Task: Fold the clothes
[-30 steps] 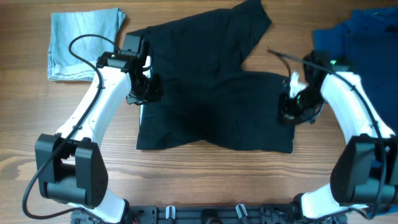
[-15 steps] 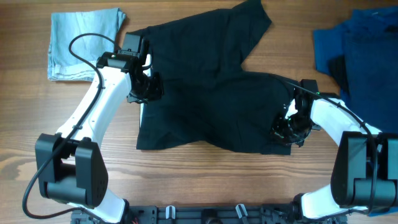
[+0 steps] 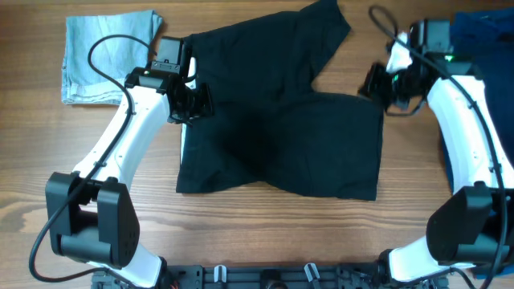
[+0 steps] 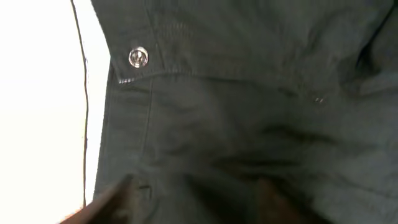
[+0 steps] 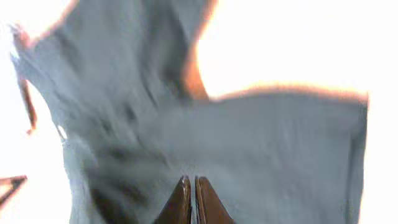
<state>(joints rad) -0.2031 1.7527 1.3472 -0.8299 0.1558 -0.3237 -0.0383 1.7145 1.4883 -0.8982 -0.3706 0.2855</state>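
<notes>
shorts (image 3: pixel 281 128): black, spread flat on the desk (image 3: pixel 265 237) at frame centre; one leg angled to upper centre, the other laid toward lower right.
button (image 4: pixel 138 56): silver, on the waistband, upper left of the left wrist view.
left gripper (image 3: pixel 189 104): placed at the shorts' left edge; fingers (image 4: pixel 115 199) seen apart and blurred, nothing pinched.
right gripper (image 3: pixel 377 80): upper right, raised by the shorts' corner; closed on nothing.
denim piece (image 3: pixel 108 56): pale blue, upper left.
cloth heap (image 3: pixel 482 64): dark blue, upper right edge.
</notes>
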